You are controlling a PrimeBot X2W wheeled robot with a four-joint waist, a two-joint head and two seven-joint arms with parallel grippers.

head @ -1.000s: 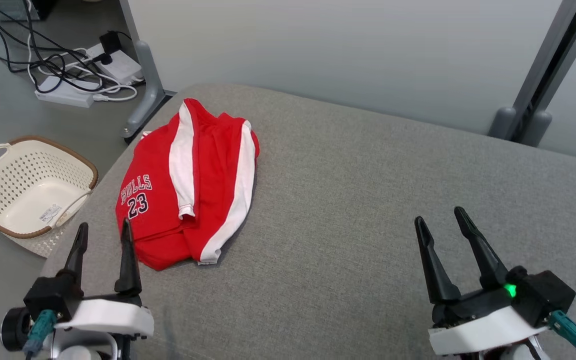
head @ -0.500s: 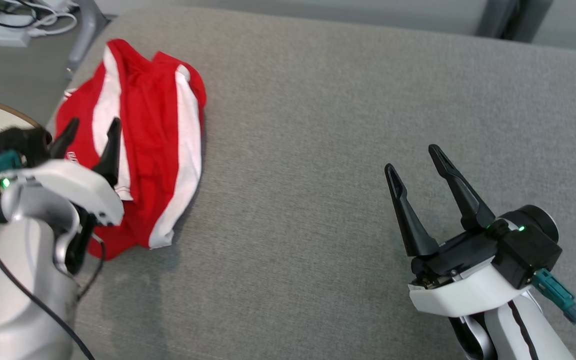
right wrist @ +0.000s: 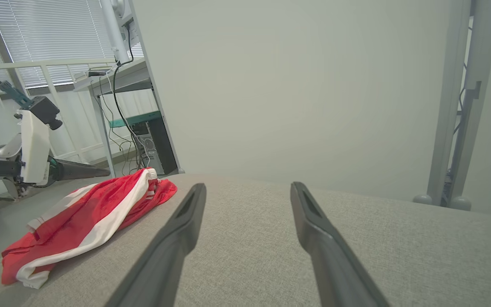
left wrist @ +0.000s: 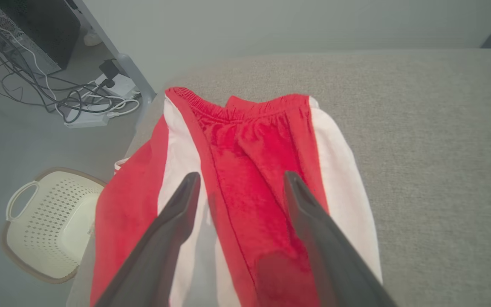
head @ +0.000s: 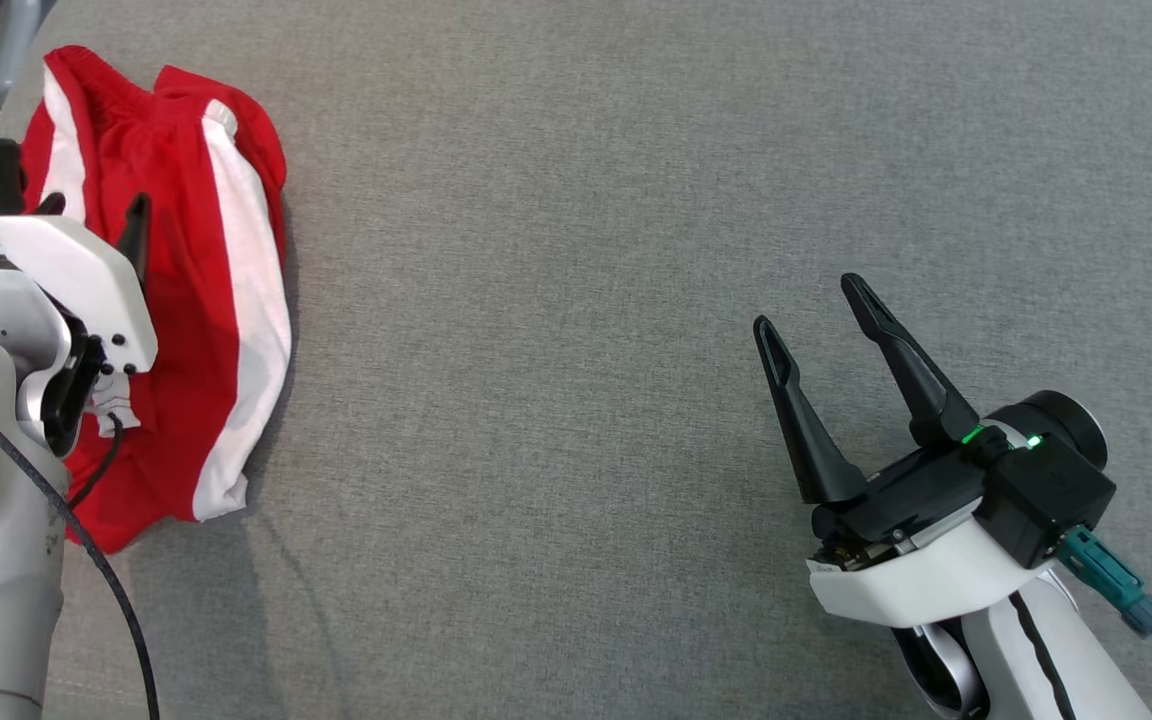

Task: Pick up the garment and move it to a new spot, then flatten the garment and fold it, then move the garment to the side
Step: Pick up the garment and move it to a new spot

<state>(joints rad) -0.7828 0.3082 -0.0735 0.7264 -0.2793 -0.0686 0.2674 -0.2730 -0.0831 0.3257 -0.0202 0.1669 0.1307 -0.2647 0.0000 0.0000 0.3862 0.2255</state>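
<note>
Grey cushion: garment at left edge under spread left tool; right tool spread, well apart

We note the grey cushion lies open between the red garment at its left edge and the right gripper, giving a broad flat lane. The left gripper hangs over the garment, jaws spread, cloth beneath them. Off the left edge, on the floor, stand a pale basket, a grey post and tangled cables. A wall closes the far side, with a grey upright at its right.
</note>
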